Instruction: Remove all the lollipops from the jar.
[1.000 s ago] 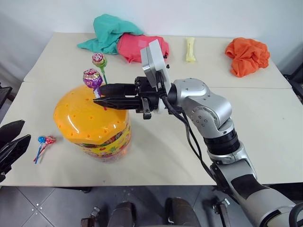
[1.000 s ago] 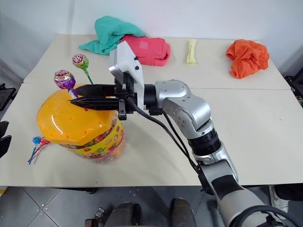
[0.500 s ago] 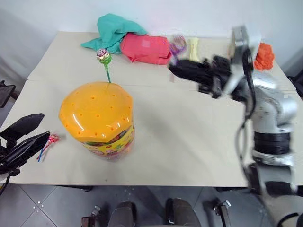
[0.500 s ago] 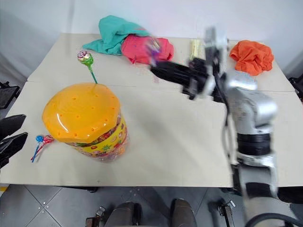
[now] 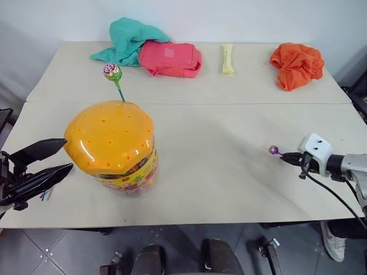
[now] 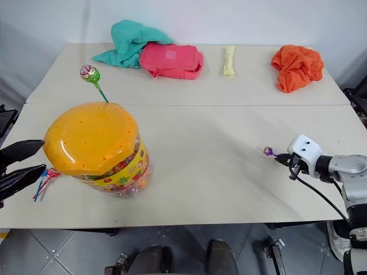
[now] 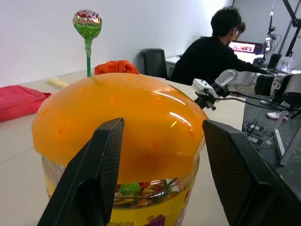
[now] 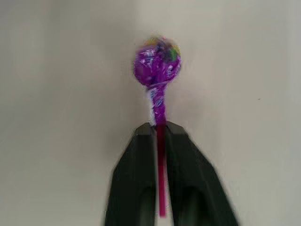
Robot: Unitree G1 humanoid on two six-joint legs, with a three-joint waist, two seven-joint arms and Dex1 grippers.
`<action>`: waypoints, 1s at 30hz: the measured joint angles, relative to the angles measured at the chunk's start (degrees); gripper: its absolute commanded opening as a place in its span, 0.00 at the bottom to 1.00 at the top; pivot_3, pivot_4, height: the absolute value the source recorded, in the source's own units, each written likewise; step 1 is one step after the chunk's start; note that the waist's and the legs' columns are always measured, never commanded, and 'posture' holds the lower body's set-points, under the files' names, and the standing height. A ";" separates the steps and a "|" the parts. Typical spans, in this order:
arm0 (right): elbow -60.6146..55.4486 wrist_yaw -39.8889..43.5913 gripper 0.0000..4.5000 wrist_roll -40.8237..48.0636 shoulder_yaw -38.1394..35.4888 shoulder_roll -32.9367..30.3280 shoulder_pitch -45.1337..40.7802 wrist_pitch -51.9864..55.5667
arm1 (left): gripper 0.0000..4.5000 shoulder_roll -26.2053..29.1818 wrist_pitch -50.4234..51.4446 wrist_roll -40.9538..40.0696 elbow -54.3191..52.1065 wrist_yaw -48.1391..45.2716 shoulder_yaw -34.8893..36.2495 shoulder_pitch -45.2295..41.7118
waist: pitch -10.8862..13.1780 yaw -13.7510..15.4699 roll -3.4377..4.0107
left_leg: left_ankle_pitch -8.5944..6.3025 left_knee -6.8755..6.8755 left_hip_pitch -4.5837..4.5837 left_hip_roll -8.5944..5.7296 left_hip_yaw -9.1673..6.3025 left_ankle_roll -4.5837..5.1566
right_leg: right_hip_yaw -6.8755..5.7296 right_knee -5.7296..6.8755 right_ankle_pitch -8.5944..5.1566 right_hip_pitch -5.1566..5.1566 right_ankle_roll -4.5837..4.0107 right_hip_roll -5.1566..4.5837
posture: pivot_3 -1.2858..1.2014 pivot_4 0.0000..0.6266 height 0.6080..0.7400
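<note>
The jar (image 5: 117, 154), a clear tub with a domed orange lid (image 5: 109, 134), stands at the table's front left. One lollipop (image 5: 112, 72) on a green stick stands upright in the lid. Just left of the jar my left gripper (image 5: 51, 157) is open, its fingers (image 7: 101, 165) spread wide toward the lid without touching it. Two lollipops (image 6: 46, 173) lie on the table beneath that gripper. At the front right my right gripper (image 5: 285, 156) hovers low over the table, shut on the stick of a purple lollipop (image 8: 157, 61), whose head juts past the fingertips (image 8: 143, 134).
Along the table's far edge lie a teal cloth (image 5: 129, 40), a pink cloth (image 5: 170, 58), a pale yellow packet (image 5: 227, 58) and an orange cloth (image 5: 296, 66). A person (image 7: 211, 52) sits at a desk beyond the table. Bare tabletop (image 5: 218, 149) spans the middle.
My right gripper has pulled the purple lollipop from the lid, swung far right and sunk near the table. The left gripper has edged closer to the jar.
</note>
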 measured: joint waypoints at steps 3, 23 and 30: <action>-0.08 3.08 0.53 1.34 -0.38 -0.39 0.34 -0.26 | 0.63 0.67 0.13 -0.02 1.04 -0.07 0.19 -0.53 | 0.00 0.10 0.00 | 0.00 0.01 -0.01 -0.01 -0.01 0.00 | 0.00 -0.02 0.00 0.02 0.00 0.00 | 0.52 0.24 1.00; -31.87 -1.59 0.82 32.45 7.21 29.72 -33.76 37.05 | 0.63 -8.92 -1.04 -0.26 1.68 5.40 5.20 4.04 | 0.10 0.39 0.23 | -0.20 0.53 -0.33 -0.03 -1.21 0.07 | -0.13 0.55 0.03 -0.07 -0.04 -0.08 | 0.52 0.24 1.00; -29.87 -15.28 0.82 29.62 11.24 41.65 -40.25 46.76 | 0.63 -11.14 -2.95 -0.25 -0.64 7.47 5.13 5.21 | 0.06 -0.12 0.17 | -0.24 0.62 -0.35 -0.10 -1.13 0.08 | -0.21 0.61 0.03 -0.10 -0.03 -0.03 | 0.52 0.24 1.00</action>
